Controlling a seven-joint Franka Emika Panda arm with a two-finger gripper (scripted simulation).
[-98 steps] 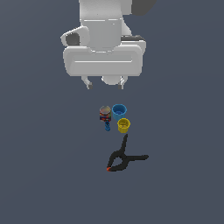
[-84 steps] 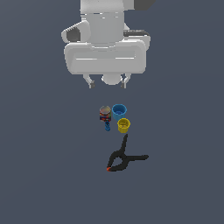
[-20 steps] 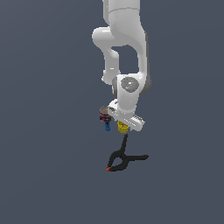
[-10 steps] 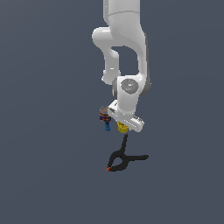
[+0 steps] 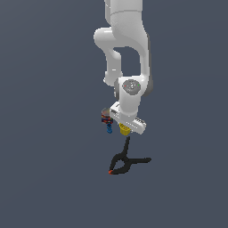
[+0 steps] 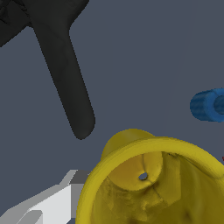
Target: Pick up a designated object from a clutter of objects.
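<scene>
The arm is down over the yellow cup (image 6: 153, 183), which sits on the bench just beyond the black spring clamp (image 5: 126, 161). Jaw spacing cannot be told; lift appears outstanding.

yellow cups: one (image 5: 124, 130), partly hidden under the arm's hand
labelled cans: one (image 5: 106, 117)
small blue pieces: one (image 5: 109, 129)
black spring clamps: one (image 5: 126, 161), with a red tip
blue cups: none can be made out, the arm covers that spot
robot arms: one (image 5: 128, 67)
</scene>
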